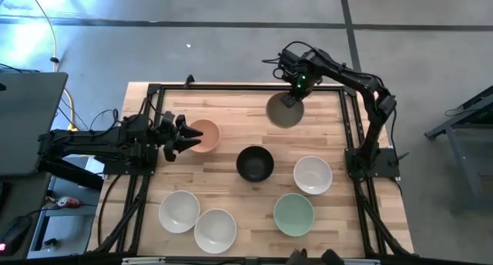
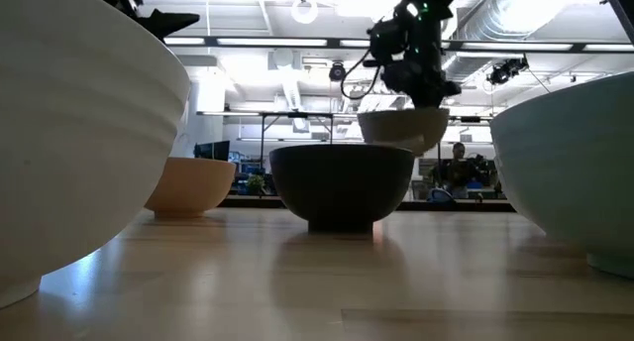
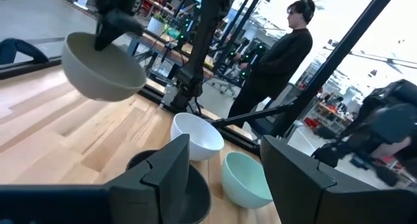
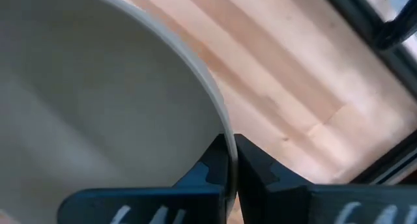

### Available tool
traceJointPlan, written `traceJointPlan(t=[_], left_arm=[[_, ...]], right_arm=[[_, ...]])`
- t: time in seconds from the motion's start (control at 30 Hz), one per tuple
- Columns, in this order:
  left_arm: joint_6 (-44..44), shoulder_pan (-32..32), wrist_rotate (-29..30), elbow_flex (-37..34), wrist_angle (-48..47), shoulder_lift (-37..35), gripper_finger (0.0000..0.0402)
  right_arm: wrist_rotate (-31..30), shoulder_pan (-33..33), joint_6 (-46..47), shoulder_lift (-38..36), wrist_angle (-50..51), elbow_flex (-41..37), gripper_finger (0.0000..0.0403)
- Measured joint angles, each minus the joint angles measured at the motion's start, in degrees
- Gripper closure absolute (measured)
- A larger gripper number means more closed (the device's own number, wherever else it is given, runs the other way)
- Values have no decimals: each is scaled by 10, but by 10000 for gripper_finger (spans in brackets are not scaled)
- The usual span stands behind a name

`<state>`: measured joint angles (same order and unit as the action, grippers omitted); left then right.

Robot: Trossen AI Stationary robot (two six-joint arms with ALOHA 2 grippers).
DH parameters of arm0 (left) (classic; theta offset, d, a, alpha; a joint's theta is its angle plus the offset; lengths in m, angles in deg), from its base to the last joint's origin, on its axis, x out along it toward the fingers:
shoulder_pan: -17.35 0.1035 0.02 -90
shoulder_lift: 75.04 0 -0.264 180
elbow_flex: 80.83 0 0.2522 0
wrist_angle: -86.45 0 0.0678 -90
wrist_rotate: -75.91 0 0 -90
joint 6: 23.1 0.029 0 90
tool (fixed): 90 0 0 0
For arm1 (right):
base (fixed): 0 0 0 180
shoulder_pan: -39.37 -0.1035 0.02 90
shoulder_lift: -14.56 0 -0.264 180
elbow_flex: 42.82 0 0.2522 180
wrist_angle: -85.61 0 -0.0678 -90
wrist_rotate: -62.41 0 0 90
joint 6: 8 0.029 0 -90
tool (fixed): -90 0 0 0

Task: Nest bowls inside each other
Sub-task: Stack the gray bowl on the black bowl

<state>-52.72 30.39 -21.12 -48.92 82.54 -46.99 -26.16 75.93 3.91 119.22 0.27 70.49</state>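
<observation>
My right gripper (image 1: 293, 96) is shut on the olive-grey bowl (image 1: 285, 112) over the table's far middle; the left wrist view also shows this bowl (image 3: 101, 71) in the air. My left gripper (image 1: 182, 137) is open and raised, just left of the peach-orange bowl (image 1: 204, 135), touching nothing. The black bowl (image 1: 255, 163) stands on its base at the centre. One white bowl (image 1: 313, 175) is to its right, and the mint green bowl (image 1: 293, 214) is nearer. Two more white bowls (image 1: 179, 211) (image 1: 215, 229) stand near the front edge. My right gripper pinches the olive-grey bowl's rim (image 4: 220, 123) on its far side, one finger inside the bowl and one outside. The fingers (image 4: 257, 168) come from above, pointing down. The bowl hangs below them, lifted clear of the table and slightly tilted (image 2: 403, 128).
Black frame rails (image 1: 350, 119) run along the table's left, right and far sides. Bare wood (image 1: 223, 107) lies between the peach-orange and olive-grey bowls. A person (image 3: 280, 61) stands in the room beyond the table.
</observation>
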Motion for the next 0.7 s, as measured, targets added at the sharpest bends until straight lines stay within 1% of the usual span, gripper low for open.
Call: traceJointPlan(t=[0.17,0.27,0.5,0.7], left_arm=[[14,0,0,0,0,0,222],[23,0,0,0,0,0,222],[28,0,-2,0,-16,0,222],[29,0,-2,0,-35,0,222]], right_arm=[[47,-42,39,0,8,27,403],[63,-69,64,0,6,34,403],[79,-128,124,0,4,36,403],[84,-172,173,0,-26,36,403]])
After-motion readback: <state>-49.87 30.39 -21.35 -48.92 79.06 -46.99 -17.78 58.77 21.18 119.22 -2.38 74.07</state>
